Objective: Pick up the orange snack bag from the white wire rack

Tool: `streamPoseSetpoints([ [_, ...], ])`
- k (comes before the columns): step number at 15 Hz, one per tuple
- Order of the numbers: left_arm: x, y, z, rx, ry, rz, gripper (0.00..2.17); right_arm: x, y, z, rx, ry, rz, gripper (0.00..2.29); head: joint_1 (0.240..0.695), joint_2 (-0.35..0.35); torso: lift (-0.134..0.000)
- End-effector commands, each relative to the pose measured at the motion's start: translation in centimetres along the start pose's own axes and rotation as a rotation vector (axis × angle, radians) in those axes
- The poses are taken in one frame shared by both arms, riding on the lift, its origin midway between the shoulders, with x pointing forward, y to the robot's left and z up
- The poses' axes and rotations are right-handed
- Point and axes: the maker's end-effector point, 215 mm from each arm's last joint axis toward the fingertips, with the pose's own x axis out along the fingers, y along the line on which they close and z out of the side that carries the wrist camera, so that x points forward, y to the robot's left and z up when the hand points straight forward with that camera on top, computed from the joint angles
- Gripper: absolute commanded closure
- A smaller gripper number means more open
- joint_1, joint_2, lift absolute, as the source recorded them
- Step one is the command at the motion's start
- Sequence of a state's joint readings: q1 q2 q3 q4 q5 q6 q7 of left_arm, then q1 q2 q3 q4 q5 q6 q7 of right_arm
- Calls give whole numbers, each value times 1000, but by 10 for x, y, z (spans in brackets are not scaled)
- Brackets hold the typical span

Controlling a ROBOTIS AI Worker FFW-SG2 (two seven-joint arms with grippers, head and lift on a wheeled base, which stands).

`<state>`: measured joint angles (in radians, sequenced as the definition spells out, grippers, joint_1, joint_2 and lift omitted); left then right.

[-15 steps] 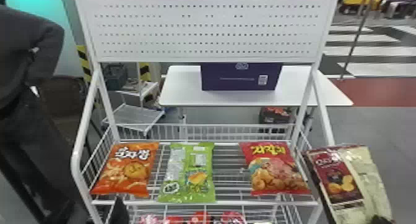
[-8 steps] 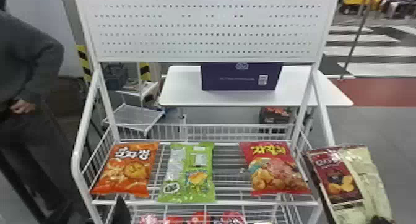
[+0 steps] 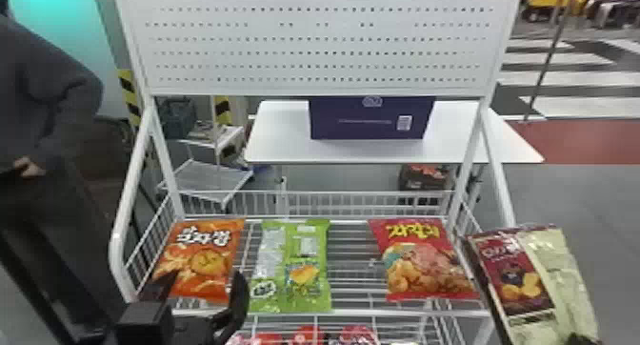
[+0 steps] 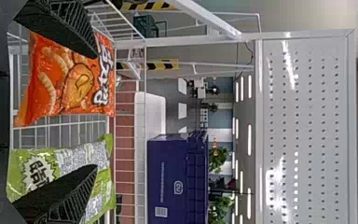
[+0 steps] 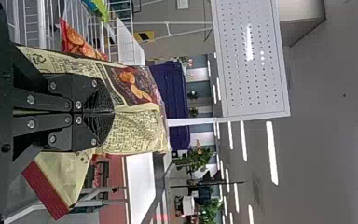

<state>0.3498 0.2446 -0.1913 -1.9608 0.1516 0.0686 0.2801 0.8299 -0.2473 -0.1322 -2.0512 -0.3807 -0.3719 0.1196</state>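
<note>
My left gripper stands open at the front edge of the white wire rack, low over the front of the orange snack bag. In the left wrist view the gripper has its fingers wide apart, the orange bag beyond and between them, and one finger in front of the green bag. My right gripper is at the right, outside the rack; in the right wrist view the gripper is shut on a cream and dark-red snack bag.
On the same shelf lie the green bag and a red snack bag. Red packages sit on the tier below. White side rails flank the rack. Behind stands a white table with a dark blue box.
My left gripper has come down a little and forward to the front of the orange bag. The right gripper and its bag have stayed put.
</note>
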Motion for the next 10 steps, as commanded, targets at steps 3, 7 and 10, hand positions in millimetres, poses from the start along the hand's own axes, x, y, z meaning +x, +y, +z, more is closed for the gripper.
streamPoseSetpoints([
  [3,70,6,-24,40,74,22,39,-1,0,-3,1,7,1,2256,499,0,0],
  [7,105,26,-46,64,149,48,39,-2,0,-6,-1,12,1,2256,499,0,0],
  [10,120,44,-63,75,203,75,39,-2,0,-5,0,10,0,2256,499,0,0],
])
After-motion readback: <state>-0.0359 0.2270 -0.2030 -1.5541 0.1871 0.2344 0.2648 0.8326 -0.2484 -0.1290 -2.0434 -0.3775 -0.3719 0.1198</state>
